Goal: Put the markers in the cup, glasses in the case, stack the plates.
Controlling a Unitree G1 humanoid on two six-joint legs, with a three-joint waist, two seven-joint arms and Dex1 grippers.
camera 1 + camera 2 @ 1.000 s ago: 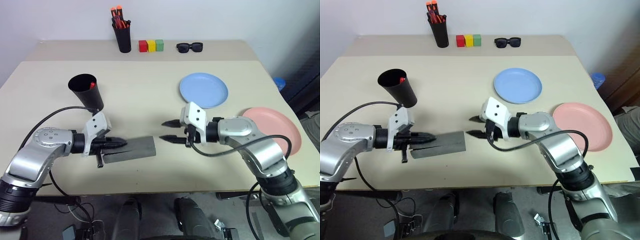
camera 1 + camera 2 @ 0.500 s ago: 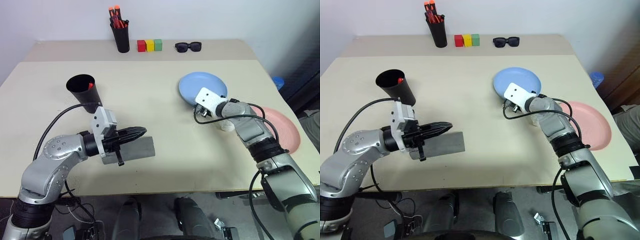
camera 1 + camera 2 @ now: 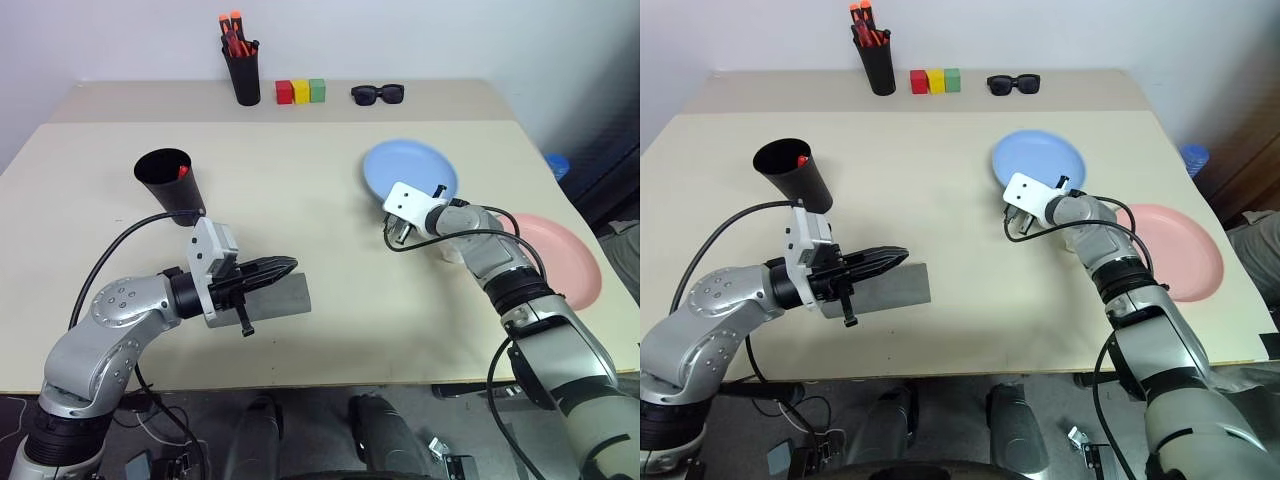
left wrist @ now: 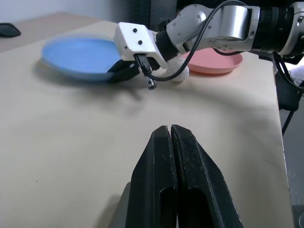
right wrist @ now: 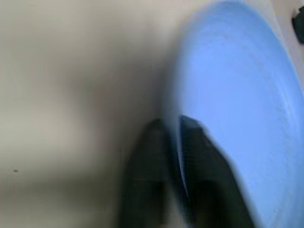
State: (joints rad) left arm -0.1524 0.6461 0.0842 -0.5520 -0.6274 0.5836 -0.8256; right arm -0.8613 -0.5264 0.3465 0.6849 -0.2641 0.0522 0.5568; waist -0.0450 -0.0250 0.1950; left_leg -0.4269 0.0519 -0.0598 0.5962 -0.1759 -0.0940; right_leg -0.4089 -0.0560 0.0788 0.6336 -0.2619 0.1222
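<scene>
Blue plate (image 3: 410,172) is sitting under the right gripper (image 3: 396,222), whose fingers are pinching its near rim. The pink plate (image 3: 1175,250) is lying beside that arm. The left gripper (image 4: 169,142) is hovering closed and empty over the case (image 3: 885,288). In the right wrist view, fingers (image 5: 204,156) are straddling the thin edge. Likely light, stiff and slippery, the plate wants a rim grip.

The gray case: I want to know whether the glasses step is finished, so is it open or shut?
Shut. The case lies flat on the table with its lid down; the glasses are not inside but at the far edge of the table.
</scene>
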